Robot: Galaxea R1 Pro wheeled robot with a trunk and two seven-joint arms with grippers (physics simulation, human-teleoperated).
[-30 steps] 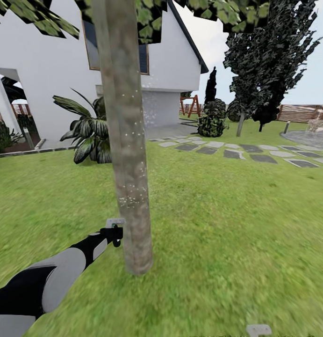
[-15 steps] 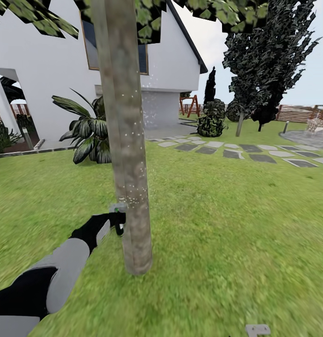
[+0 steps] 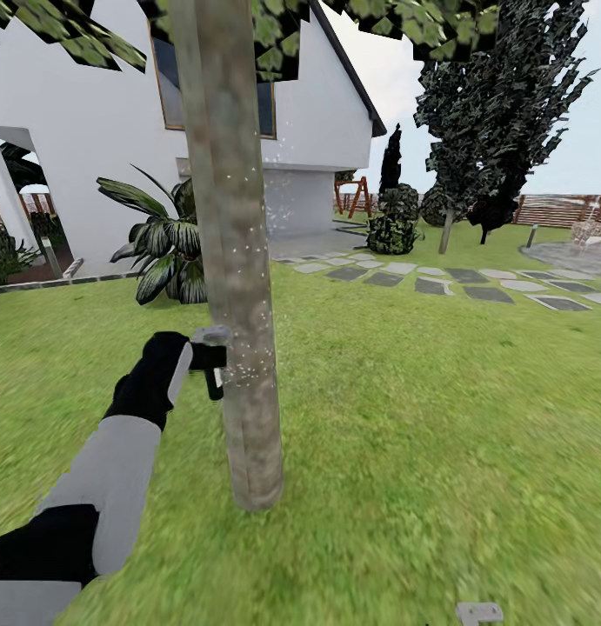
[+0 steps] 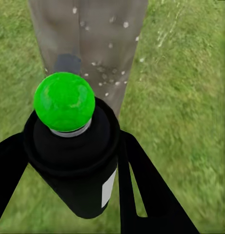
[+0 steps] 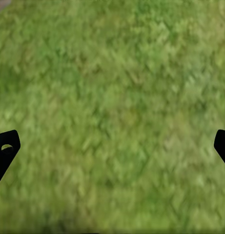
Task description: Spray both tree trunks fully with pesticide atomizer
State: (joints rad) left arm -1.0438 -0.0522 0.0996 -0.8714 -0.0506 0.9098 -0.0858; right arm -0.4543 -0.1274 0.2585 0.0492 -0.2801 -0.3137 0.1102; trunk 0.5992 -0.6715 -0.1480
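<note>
As the left arm climbs from low down, its fingers (image 4: 136, 195) clamp the sprayer (image 4: 73, 146) close to the trunk (image 3: 235, 261), extending coverage upward; right fingers (image 5: 7, 146) gape.

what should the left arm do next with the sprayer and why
Probably raise the left gripper a bit further up the tree trunk while spraying. It is shut on the pesticide atomizer, whose green top points at the bark from close by. White specks dot the trunk around and just above gripper height, while the upper trunk looks barer, so coverage seems incomplete there.
</note>
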